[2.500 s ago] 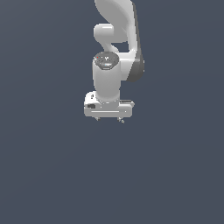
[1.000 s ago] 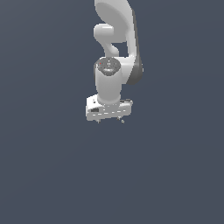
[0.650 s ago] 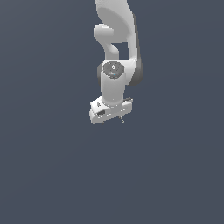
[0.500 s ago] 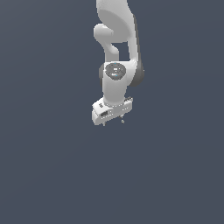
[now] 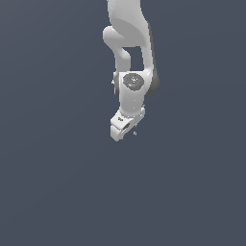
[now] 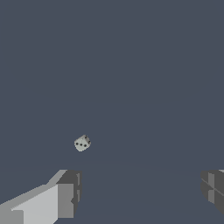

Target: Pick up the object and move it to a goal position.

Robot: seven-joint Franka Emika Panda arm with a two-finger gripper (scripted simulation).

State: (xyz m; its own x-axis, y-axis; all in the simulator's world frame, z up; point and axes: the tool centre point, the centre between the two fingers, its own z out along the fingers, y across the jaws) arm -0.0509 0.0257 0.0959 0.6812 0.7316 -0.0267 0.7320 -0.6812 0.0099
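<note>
Wrist view shows fingers [image 6: 65, 192] spread wide apart, empty, with the die [image 6: 82, 143] lying beyond them.

One arm [image 5: 132, 57] is counted, with one gripper [image 6: 140, 192]. One small spotted white object [image 6: 82, 143] is counted, located ahead of the gripper fingers.

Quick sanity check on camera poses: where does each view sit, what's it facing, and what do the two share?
Exterior view: off the arm, exact spot unknown; faces the white arm and its pincer against a plain dark ground.
Wrist view: on the wrist, looking out past the pincer; shows two fingertips, set wide apart, and a small pale die-like object beyond them, ungrasped.
Shared: the pincer and the object, a tiny speck beside the pincer in the exterior view.
</note>
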